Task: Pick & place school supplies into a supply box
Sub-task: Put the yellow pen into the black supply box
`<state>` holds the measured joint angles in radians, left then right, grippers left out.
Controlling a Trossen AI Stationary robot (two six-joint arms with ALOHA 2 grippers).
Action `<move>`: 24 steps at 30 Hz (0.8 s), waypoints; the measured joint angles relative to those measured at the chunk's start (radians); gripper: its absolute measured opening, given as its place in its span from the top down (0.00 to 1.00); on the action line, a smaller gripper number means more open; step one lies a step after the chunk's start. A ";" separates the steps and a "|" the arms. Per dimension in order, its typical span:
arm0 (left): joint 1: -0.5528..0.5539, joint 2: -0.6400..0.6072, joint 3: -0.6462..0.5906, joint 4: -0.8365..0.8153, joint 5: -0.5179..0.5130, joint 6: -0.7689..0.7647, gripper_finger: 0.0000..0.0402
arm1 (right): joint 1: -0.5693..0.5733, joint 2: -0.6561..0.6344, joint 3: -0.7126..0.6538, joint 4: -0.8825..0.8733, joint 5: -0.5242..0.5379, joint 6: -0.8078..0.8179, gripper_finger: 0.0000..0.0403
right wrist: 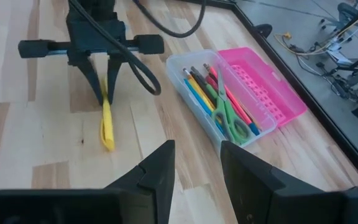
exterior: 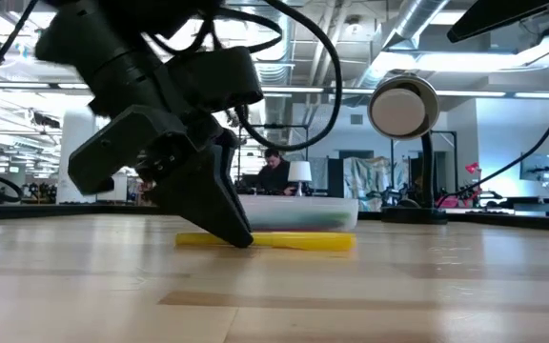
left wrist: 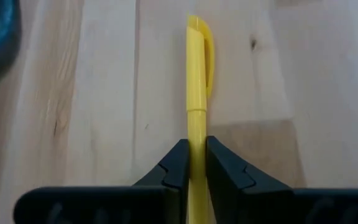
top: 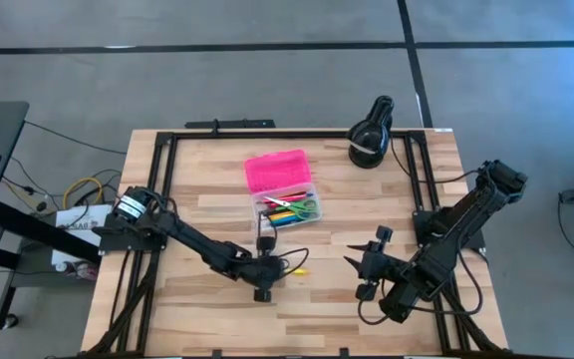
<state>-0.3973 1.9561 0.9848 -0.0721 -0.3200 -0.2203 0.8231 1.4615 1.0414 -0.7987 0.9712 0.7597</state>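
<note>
A yellow pen [left wrist: 197, 68] lies flat on the wooden table, near the middle [top: 298, 270]. My left gripper [left wrist: 197, 155] stands over it, shut on its barrel [exterior: 234, 232]. The supply box [top: 289, 210] sits just beyond toward the far edge. Its clear base holds several pens, pencils and green-handled scissors [right wrist: 232, 121], and its pink lid [right wrist: 272, 87] lies open flat. My right gripper [right wrist: 197, 165] hovers open to the right of the pen [top: 364, 261], touching nothing. My left gripper pinches the yellow pen's barrel [left wrist: 197, 127] between its two fingers, toward the end away from the cap [left wrist: 199, 37]. The fingers [exterior: 219, 205] come from above, slanting down, and close across the pen. The pen lies level on the table [exterior: 284, 242].
A black round lamp-like object [top: 371, 131] stands at the far right of the table. Black frame rails [top: 167, 160] run along the table's edges, and black cables trail from both arms. Bare wood shows in front of the pen [exterior: 351, 295].
</note>
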 joint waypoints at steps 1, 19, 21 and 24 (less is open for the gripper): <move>0.005 0.000 0.024 -0.056 0.012 0.000 0.92 | 0.000 0.000 0.000 0.000 -0.001 0.000 0.69; 0.074 0.009 0.235 -0.650 -0.091 0.018 0.89 | 0.000 0.000 0.000 0.011 -0.004 0.001 0.69; 0.076 0.011 0.235 -0.674 -0.134 0.018 0.89 | 0.000 0.000 0.000 0.011 -0.004 0.001 0.69; 0.074 0.012 0.236 -0.681 -0.190 0.018 0.92 | 0.000 0.000 0.000 0.011 -0.004 0.001 0.69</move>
<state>-0.3228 1.9682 1.2209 -0.7532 -0.5103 -0.2024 0.8230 1.4616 1.0416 -0.7882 0.9668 0.7605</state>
